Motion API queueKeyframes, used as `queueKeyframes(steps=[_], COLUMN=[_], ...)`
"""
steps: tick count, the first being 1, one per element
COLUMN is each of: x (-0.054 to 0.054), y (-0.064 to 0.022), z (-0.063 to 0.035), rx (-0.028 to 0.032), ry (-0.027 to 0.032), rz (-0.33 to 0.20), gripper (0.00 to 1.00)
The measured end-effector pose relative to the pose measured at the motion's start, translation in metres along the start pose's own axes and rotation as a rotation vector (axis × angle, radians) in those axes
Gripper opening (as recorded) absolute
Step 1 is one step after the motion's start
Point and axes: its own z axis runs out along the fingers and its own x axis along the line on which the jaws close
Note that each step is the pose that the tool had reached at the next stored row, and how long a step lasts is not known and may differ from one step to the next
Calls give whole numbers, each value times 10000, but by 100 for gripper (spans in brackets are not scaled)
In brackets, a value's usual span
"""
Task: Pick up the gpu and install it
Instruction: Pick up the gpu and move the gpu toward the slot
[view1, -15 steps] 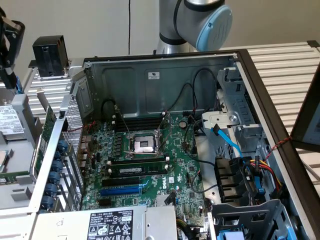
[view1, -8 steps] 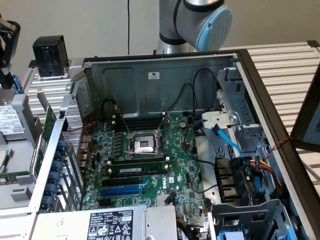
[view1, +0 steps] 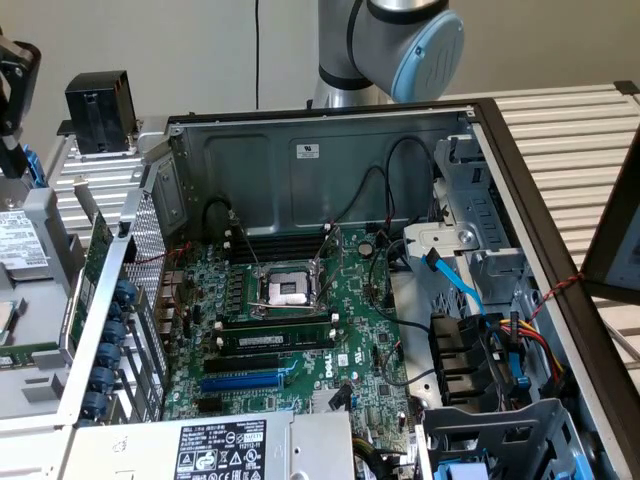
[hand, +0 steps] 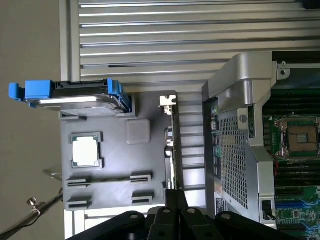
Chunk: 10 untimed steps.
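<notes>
The gpu stands on edge between a grey parts tray and the open computer case. I see it edge-on, with its metal end bracket at the far end. In the exterior view the gpu is a green board upright just outside the case's mesh rear panel. My gripper is in line with the card's near end, its two fingers closed together. In the exterior view my gripper hangs at the far left, higher than the card.
The motherboard lies in the case with a blue slot, a memory stick, an open CPU socket and loose cables. The tray carries a CPU chip and a hard drive in a blue caddy. A black box stands behind.
</notes>
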Motion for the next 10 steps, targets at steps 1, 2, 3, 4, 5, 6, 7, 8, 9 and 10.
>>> queueKeyframes(steps=[1,2,3,4,5,6,7,8,9,10], x=[0,1,2,5,8,14,21,30,45,61], y=[0,0,0,-1,-1,-1,-2,-3,-5,-7], z=[0,2,3,6,8,9,12,19,26,31], rx=[0,-1,-1,-2,-3,-2,-1,-4,-6,-9], ry=[0,-1,-1,-3,-5,-5,-22,-59,-128,-202], rz=[-1,0,0,0,1,1,0,-4,-9,-15], gripper=[11,11,11,12,12,18,24,30,30,36])
